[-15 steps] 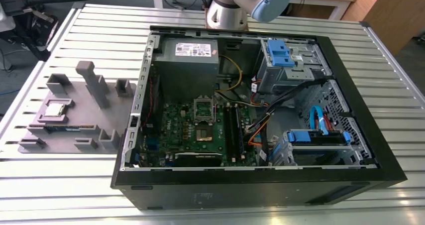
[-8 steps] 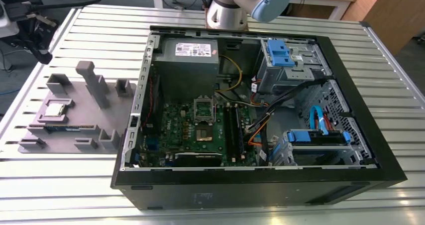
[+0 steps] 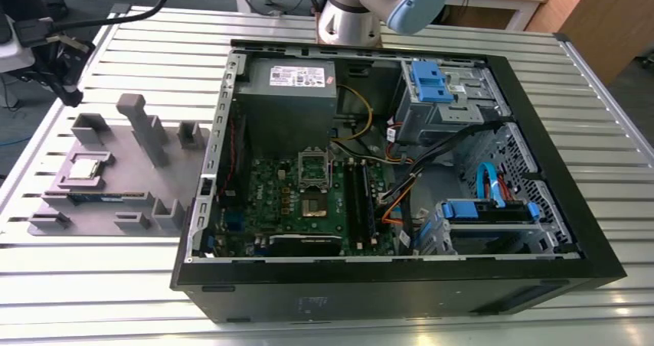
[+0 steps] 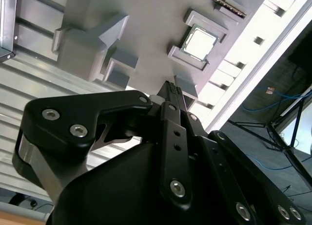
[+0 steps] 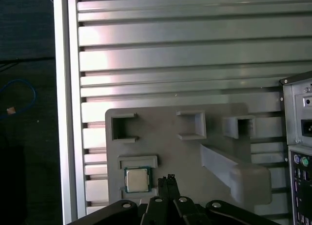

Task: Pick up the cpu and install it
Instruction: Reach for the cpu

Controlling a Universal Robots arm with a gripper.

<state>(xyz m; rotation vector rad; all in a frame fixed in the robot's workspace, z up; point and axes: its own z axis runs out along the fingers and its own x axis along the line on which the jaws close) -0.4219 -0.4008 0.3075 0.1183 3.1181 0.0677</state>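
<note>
Two black fingers (image 5: 164, 187) of the hand (image 5: 168, 178) lie pressed together with nothing between them. Their tips hang over a grey tray (image 5: 165, 149), just beside the cpu (image 5: 137, 180) on its side toward the computer case (image 5: 297, 113). They do not touch the tray. In the second wrist view the fingertips show as a narrow black point short of the cpu (image 4: 200, 44).

Bare ribbed metal slats of the tabletop (image 5: 170, 54) lie around the tray. A narrow strip runs to the tabletop's side rail, and a wide stretch lies open past the tray's row of pockets. On its other side the tray sits just beside the case.

The cpu is a small flat square with a dull silvery metal top and a thin green rim. It lies level in a shallow pocket between two low grey walls. In the exterior view the cpu (image 3: 87, 168) sits in the part of the tray (image 3: 138, 181) nearest the tabletop's edge on the exterior view's left.

The tray is matte grey plastic: a flat slab with blocky U-shaped pockets and one long bar ending in a rounded post. A long thin green memory stick (image 3: 94, 198) sits in a slot near the cpu.

Farther on, the black case (image 3: 409, 296) lies open across the tabletop's middle, showing a green circuit board (image 3: 296, 208) and a grey power box (image 3: 286, 93).
</note>
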